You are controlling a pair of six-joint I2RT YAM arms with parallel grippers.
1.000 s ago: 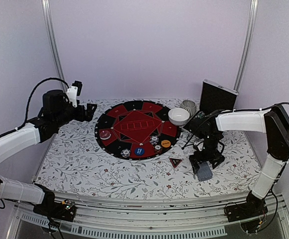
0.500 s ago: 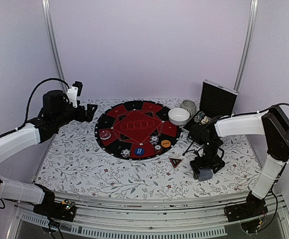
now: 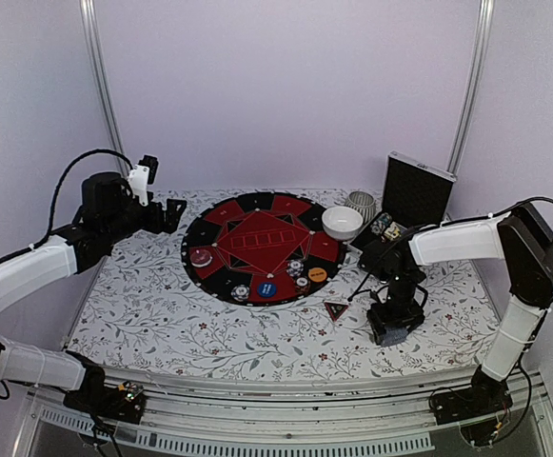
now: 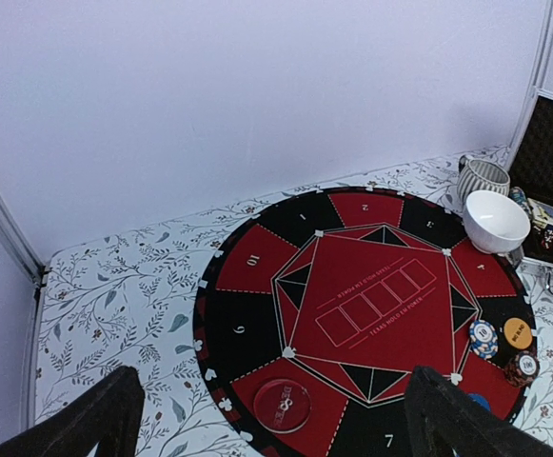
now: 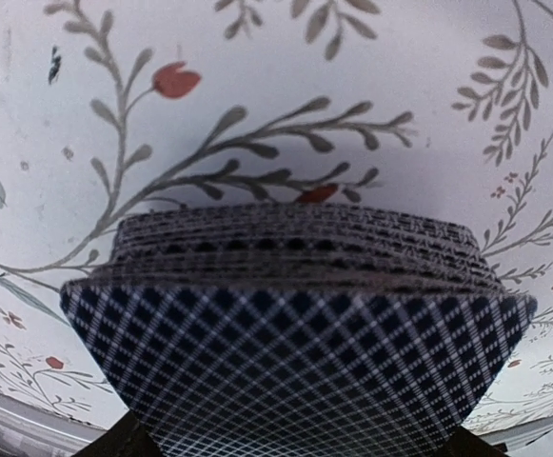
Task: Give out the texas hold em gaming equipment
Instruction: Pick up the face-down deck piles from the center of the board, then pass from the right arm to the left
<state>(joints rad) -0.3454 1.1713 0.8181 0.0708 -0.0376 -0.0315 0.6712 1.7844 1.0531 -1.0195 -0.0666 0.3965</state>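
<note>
**Distribution partly complete.** The round felt mat [image 3: 257, 243] lies toward the far edge of the worktop. Along its near rim sit striped-edge poker chips [image 3: 296, 268] and a red disc [image 3: 201, 257], a blue disc [image 3: 266, 288] and an orange disc [image 3: 317, 274]. The triangular marker [image 3: 336, 309] lies on the cloth just off the mat's near-right rim.

The playing cards [image 5: 295, 371] are undealt, one stack near the worktop's right edge, so dealing is judged the main work left. The right gripper [image 3: 391, 322] stands low over the stack with its jaws either side. Whether they have closed on the stack cannot be told.

The left gripper [image 3: 173, 213] hovers by the far-left corner, spread wide and empty.

**Obscured:**
- From above, the arm covers most of the deck.
- In the right wrist view, card backs fill the lower middle of the frame and cut off the fingers.
- The contents of the black case [image 3: 417, 186] are partly out of view, though stacked poker chips show.
</note>
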